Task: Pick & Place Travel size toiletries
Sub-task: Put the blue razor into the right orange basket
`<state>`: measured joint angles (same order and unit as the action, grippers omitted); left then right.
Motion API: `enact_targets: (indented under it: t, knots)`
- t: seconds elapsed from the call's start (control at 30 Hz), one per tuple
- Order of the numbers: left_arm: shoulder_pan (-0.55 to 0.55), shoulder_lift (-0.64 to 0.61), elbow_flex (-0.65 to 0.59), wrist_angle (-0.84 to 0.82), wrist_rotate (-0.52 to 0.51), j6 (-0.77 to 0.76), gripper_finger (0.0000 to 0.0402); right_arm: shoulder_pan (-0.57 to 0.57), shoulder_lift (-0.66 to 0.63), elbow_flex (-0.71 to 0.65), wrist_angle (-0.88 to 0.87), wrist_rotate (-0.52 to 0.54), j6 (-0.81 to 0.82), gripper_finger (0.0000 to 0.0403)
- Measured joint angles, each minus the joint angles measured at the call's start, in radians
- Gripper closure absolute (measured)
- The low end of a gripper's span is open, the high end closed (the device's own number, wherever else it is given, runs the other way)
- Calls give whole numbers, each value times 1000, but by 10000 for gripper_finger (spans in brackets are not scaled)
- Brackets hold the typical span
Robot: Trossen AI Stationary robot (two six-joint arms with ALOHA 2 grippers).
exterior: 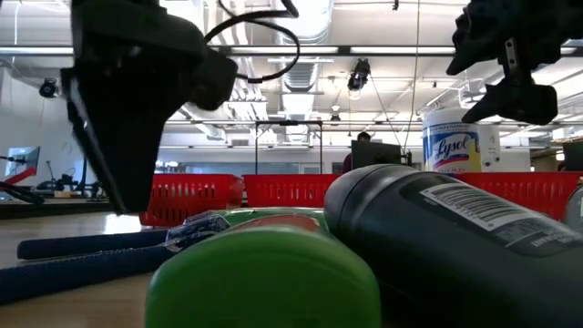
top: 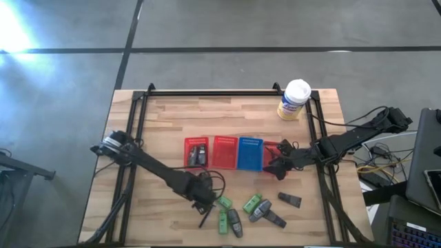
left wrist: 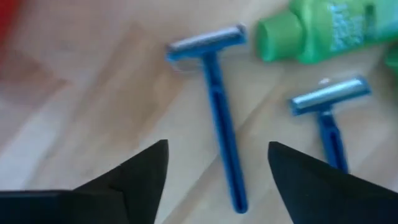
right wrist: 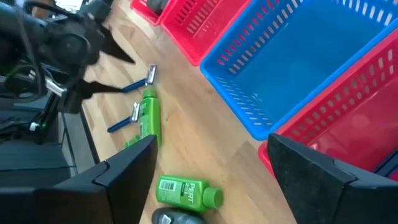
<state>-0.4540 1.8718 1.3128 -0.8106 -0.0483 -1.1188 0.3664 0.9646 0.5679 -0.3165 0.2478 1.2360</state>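
Left end effector (left wrist: 217,171) spread wide over slim blue plastic razor (left wrist: 217,118), lying flat on wooden counter (left wrist: 93,118) mid-frame, head toward top. Right end effector (right wrist: 211,168) wide, empty, above mesh baskets (right wrist: 298,68).

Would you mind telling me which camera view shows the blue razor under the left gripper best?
The left wrist view: the blue razor lies whole on the wood between the left gripper's open fingers, head and handle clear. The right wrist view shows it far off, small. The high view shows only a dark sliver; the low view shows blurred blue handles.
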Motion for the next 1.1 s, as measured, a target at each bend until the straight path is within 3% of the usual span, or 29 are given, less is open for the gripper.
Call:
enact_targets:
  t: [0.13, 0.47, 0.63, 0.83, 1.1]
  knots:
    - [-13, 46, 79, -120, -42, -20, 113, 0, 0, 0, -2, -19, -20, 97]
    - [-62, 137, 61, -47, 5, -35, 140, 2, 0, 0, -30, -44, -35, 114]
    - [-66, 151, 61, -47, 4, -21, 215, 3, 0, 0, -44, -49, -33, 127]
    - [-67, 153, 59, -49, -21, 60, 366, 2, 0, 0, -47, -48, -39, 141]
    - [-65, 127, 57, -39, -23, 132, 381, 2, 0, 0, -47, -47, -51, 153]
